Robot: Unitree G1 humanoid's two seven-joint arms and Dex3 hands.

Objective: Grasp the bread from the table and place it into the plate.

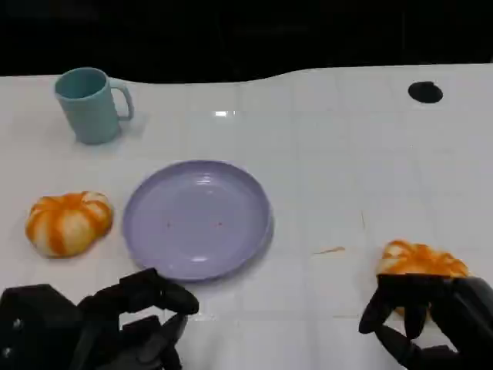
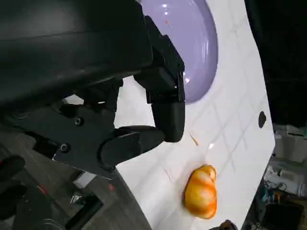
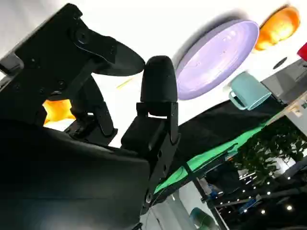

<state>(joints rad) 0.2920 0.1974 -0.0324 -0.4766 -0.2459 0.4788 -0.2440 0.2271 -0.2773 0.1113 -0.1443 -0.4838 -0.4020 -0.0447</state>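
Two orange-and-white breads lie on the white table. One bread [image 1: 69, 222] sits left of the lilac plate [image 1: 196, 218], which has nothing in it. The other bread [image 1: 420, 259] lies at the near right, and also appears as an orange patch [image 3: 57, 110] behind my right hand's fingers. My right hand [image 1: 431, 316] is just in front of this bread, its shut fingers reaching over the bread's near edge without closing on it. My left hand [image 1: 115, 324] hovers near the table's front edge below the plate, fingers shut and holding nothing. The left wrist view shows the plate [image 2: 192, 43] and the right bread [image 2: 201, 191].
A teal mug [image 1: 91, 104] stands at the far left, behind the plate. A black round hole [image 1: 425, 92] marks the table at the far right. A small orange crumb [image 1: 330, 250] lies between plate and right bread. The table's far edge meets a dark background.
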